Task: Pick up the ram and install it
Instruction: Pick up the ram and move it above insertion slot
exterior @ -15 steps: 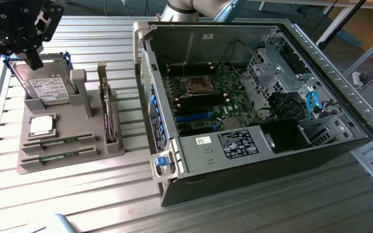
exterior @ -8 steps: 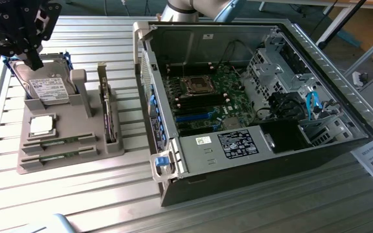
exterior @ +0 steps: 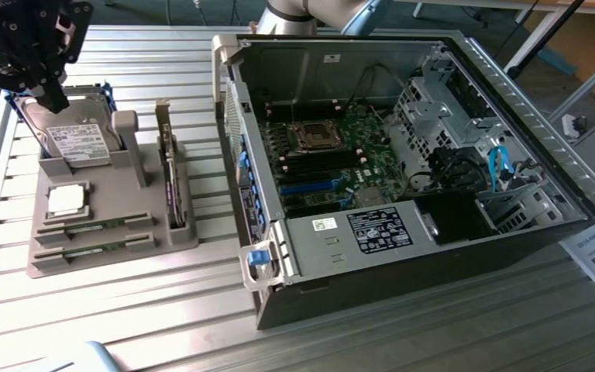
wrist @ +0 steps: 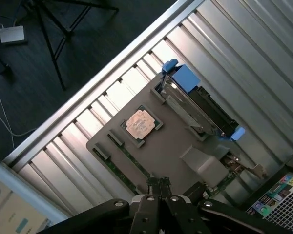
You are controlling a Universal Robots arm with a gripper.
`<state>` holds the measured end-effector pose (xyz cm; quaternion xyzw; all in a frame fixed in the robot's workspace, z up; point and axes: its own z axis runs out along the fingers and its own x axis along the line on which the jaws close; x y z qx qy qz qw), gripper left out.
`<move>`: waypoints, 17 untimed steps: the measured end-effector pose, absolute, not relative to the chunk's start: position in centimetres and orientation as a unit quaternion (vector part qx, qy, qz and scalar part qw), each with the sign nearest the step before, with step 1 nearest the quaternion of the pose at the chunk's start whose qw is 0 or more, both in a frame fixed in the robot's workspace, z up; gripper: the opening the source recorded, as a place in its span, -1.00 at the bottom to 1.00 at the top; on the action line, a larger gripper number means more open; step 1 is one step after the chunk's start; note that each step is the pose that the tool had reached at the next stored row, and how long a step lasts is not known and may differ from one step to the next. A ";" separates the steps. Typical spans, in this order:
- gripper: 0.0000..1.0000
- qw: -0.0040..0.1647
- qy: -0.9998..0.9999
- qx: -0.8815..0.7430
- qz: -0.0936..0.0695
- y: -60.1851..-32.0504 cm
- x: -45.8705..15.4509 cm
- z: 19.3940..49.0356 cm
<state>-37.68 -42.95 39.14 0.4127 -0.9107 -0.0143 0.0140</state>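
- The tool [exterior: 55, 101] hangs closed and empty at the upper left of the exterior view, above the hard drive [exterior: 70, 139].
- The ram [exterior: 96, 226] lies in the grey tray [exterior: 122, 203] on the worktop [exterior: 173, 310], at the frame's lower left, well apart from the tool.
- Judged from this, nothing is done yet: both the pick and the fitting into the open computer case [exterior: 401, 263] are left.

The gripper [wrist: 158, 184] was matte black, its linkage bars studded with round screws; the arm [exterior: 300, 12] was smooth silver-grey tubing.
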 end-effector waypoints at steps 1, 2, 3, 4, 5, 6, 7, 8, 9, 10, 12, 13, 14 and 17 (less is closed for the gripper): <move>-0.80 0.014 -0.908 0.418 -0.014 -43.0 -37.7 39.1; -0.80 0.014 -0.904 0.427 -0.014 -43.0 -37.7 39.1; -0.80 0.014 -0.899 0.437 -0.014 -43.0 -37.7 39.1; -0.80 0.015 -0.895 0.446 -0.014 -43.0 -37.7 39.1; -0.80 0.015 -0.891 0.453 -0.014 -43.0 -37.7 39.1; -0.80 0.015 -0.887 0.461 -0.014 -43.0 -37.7 39.1; -0.80 0.015 -0.885 0.465 -0.013 -43.0 -37.7 39.1; -0.80 0.015 -0.881 0.472 -0.013 -43.0 -37.7 39.1; -0.80 0.015 -0.877 0.480 -0.013 -43.0 -37.7 39.1; -0.80 0.015 -0.872 0.489 -0.013 -43.0 -37.7 39.1; -0.80 0.015 -0.866 0.500 -0.013 -43.0 -37.7 39.1; -0.80 0.015 -0.861 0.508 -0.013 -43.0 -37.7 39.1; -0.80 0.016 -0.858 0.514 -0.013 -43.0 -37.7 39.1; -0.80 0.016 -0.847 0.531 -0.012 -43.0 -37.7 39.1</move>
